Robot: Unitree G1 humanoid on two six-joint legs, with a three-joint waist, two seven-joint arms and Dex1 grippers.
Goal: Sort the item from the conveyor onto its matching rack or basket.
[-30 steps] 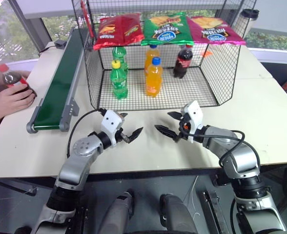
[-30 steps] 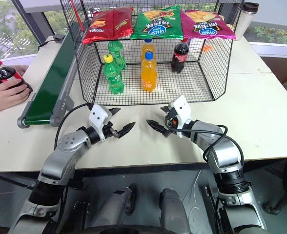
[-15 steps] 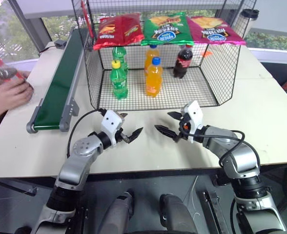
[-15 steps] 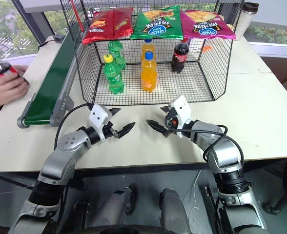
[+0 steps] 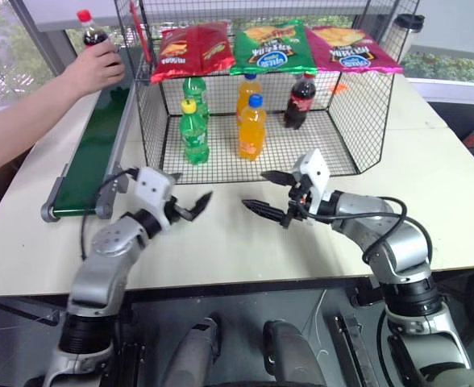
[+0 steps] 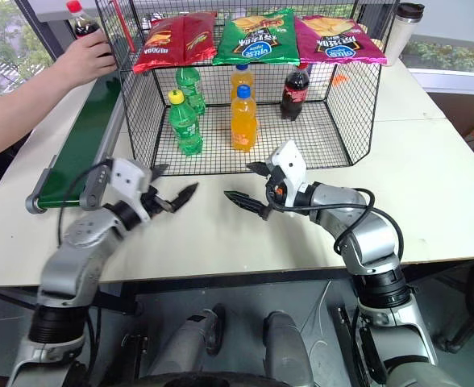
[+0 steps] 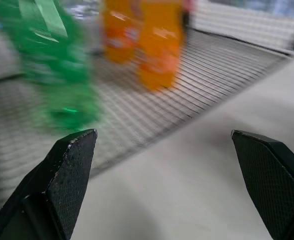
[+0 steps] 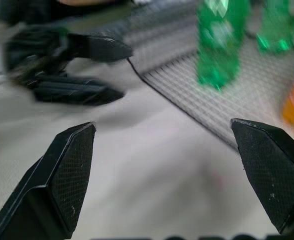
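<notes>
Two open end effectors wait while a cola bottle is brought to the conveyor.
A person's hand [image 5: 92, 68] holds the cola bottle [image 5: 91, 32] over the far end of the conveyor [image 5: 92, 153], beside the wire cage [image 5: 350, 121]. The left end effector [image 5: 185, 206] and right end effector [image 5: 263, 192] hover over the worktop [image 5: 221, 250], jaws spread wide, nothing held. Best to wait until the bottle stands free, grasp its body upright, then set it beside the cola bottle in the cage [image 5: 300, 98].
</notes>
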